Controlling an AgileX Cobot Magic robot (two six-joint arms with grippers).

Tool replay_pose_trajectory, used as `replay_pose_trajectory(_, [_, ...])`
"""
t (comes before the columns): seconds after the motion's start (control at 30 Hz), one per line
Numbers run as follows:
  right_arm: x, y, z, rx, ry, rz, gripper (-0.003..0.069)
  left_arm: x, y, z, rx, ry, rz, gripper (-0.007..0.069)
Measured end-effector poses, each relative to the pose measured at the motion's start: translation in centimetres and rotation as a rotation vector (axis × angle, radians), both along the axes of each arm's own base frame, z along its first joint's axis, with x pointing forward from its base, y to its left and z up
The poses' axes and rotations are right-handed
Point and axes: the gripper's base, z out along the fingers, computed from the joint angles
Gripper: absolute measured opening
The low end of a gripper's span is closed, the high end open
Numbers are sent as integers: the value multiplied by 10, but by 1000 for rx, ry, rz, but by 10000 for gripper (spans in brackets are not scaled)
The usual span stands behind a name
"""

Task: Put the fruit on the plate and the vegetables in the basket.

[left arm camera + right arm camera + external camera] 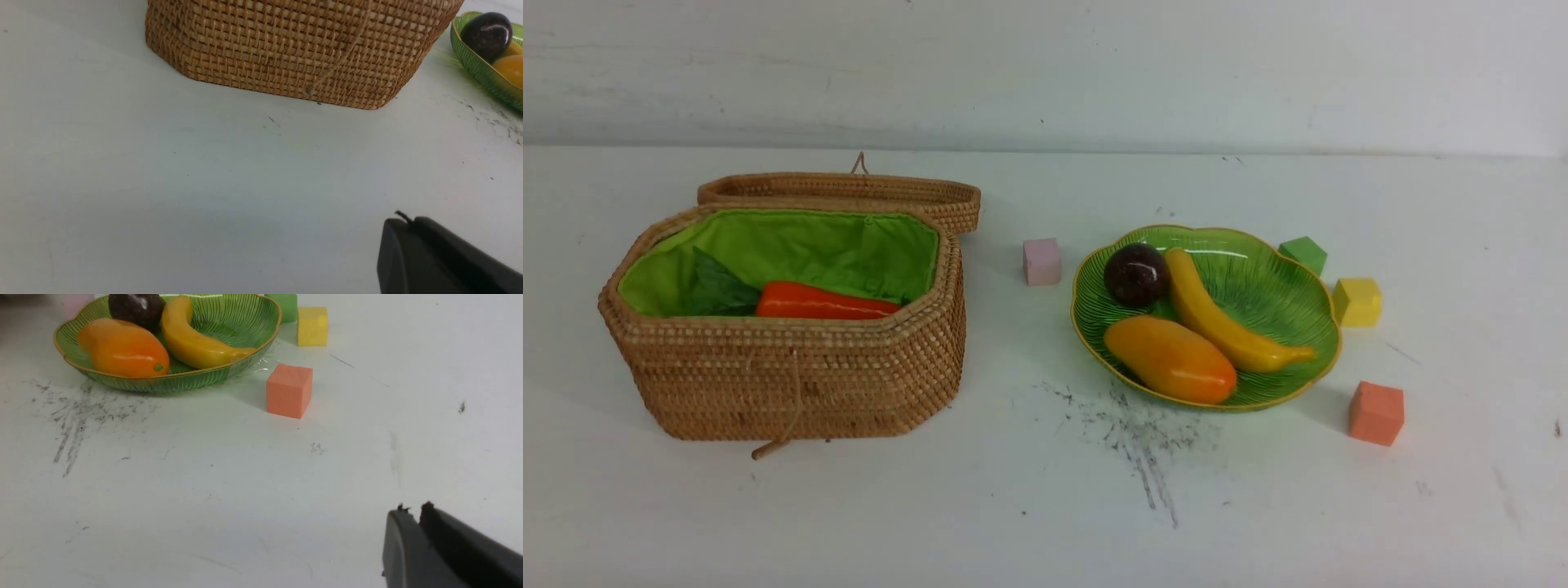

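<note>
Left claw [402, 222] seemingly closed, empty, wrist-view only, near basket [294, 49].

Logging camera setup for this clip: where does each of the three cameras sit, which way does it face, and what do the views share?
Front view: between the arms, facing forward over the table at the basket and plate; no robot parts visible.
Left wrist view: low over the table, facing the basket wall; shut left gripper at the corner.
Right wrist view: low, facing the plate and orange cube; right gripper nearly closed.
Shared: all three show the plate with mangosteen and mango.
</note>
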Motion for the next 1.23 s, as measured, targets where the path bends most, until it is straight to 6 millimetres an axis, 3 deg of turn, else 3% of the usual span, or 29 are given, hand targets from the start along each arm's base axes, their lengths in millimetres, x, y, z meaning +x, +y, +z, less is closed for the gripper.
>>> replay_pose_trajectory(1.23, [0,0,0,0,0,0,111,0,0,0,0,0,0,8])
